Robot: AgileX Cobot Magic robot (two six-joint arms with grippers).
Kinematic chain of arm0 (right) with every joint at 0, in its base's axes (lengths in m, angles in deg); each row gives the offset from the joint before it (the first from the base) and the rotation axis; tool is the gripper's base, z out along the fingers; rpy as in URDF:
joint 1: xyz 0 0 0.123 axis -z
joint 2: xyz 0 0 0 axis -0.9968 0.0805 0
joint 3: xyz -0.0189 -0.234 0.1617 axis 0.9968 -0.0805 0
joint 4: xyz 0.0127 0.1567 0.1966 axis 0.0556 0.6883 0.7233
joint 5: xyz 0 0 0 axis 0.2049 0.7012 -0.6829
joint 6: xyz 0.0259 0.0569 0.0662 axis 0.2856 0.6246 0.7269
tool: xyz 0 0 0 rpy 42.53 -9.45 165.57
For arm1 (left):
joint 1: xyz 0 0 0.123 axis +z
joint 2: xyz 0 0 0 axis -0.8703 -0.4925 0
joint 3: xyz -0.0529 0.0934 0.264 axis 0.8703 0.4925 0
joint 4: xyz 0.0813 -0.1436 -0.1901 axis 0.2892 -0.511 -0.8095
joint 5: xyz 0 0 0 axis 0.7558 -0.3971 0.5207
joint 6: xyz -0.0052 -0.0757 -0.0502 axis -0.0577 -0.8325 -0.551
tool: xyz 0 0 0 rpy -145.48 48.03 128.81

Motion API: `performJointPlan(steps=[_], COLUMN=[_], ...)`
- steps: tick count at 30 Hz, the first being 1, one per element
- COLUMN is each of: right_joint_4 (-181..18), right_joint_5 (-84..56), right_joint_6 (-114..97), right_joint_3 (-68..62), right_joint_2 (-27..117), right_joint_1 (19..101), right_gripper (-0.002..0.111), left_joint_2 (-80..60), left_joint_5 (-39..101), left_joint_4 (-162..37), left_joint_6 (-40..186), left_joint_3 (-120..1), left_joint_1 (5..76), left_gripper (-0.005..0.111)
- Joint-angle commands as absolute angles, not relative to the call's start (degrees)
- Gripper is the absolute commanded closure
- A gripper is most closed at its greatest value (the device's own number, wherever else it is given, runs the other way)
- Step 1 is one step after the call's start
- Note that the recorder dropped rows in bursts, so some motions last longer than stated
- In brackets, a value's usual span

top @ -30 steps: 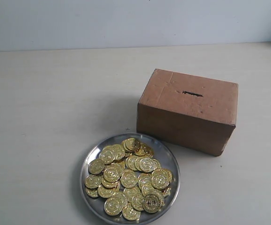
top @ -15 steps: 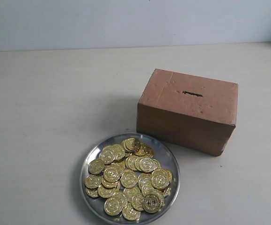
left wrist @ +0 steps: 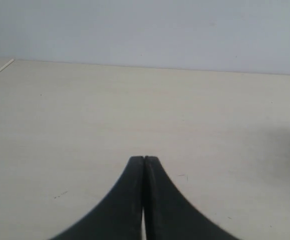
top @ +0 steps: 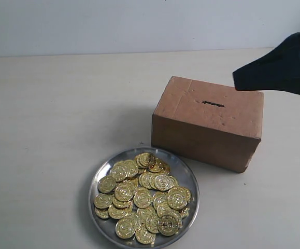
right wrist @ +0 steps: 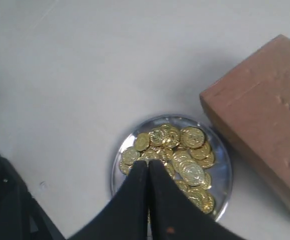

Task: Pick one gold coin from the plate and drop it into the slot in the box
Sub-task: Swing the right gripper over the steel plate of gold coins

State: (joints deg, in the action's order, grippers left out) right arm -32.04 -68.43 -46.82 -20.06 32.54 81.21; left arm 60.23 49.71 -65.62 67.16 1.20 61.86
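Right end effector (top: 236,78) hangs by the far right edge of the box (top: 206,129), right of the slot (top: 213,103), jaws clenched on nothing; left end effector (left wrist: 143,160) also clenched, empty, over the surface (left wrist: 59,115). Slot: 1 short ragged dark slit in box top, long axis along box's length. Shiny plate (top: 183,167) w/ heaped gold coins (top: 142,199) sits just in front of the reddish-brown box.

Polished silver metal on the plate (top: 95,181), bright at its rim; glossy embossed gold on the coins (top: 142,197); matt, creased reddish-brown cardboard on the box (top: 206,129), ragged-edged at the slot (top: 213,103); smooth, pale, matt table (top: 61,114); dull black, plastic-looking right gripper (top: 239,78) at two o'clock
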Motion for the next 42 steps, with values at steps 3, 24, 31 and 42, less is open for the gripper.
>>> performJointPlan(steps=[3,24,31,42], right_joint_4=[-25.4,-48.4,-48.0,-43.5], right_joint_5=[-68.2,-60.1,-54.8,-54.2], right_joint_6=[-56.4,-59.3,-59.1,-67.2], right_joint_3=[-19.6,-13.0,-13.0,-11.5], right_joint_2=[37.5,52.4,61.0,73.6], right_joint_1=[77.8,55.0,52.7,52.4], right_gripper=[0.108,0.108,0.108,0.084], left_joint_2=[60.1,60.1,60.1,60.1], left_joint_5=[49.4,49.4,49.4,49.4], left_joint_4=[-66.2,-66.2,-66.2,-66.2], left_joint_6=[66.9,66.9,66.9,66.9], left_joint_3=[1.0,1.0,1.0,1.0], left_joint_1=[61.7,61.7,61.7,61.7], left_gripper=[0.107,0.107,0.107,0.107])
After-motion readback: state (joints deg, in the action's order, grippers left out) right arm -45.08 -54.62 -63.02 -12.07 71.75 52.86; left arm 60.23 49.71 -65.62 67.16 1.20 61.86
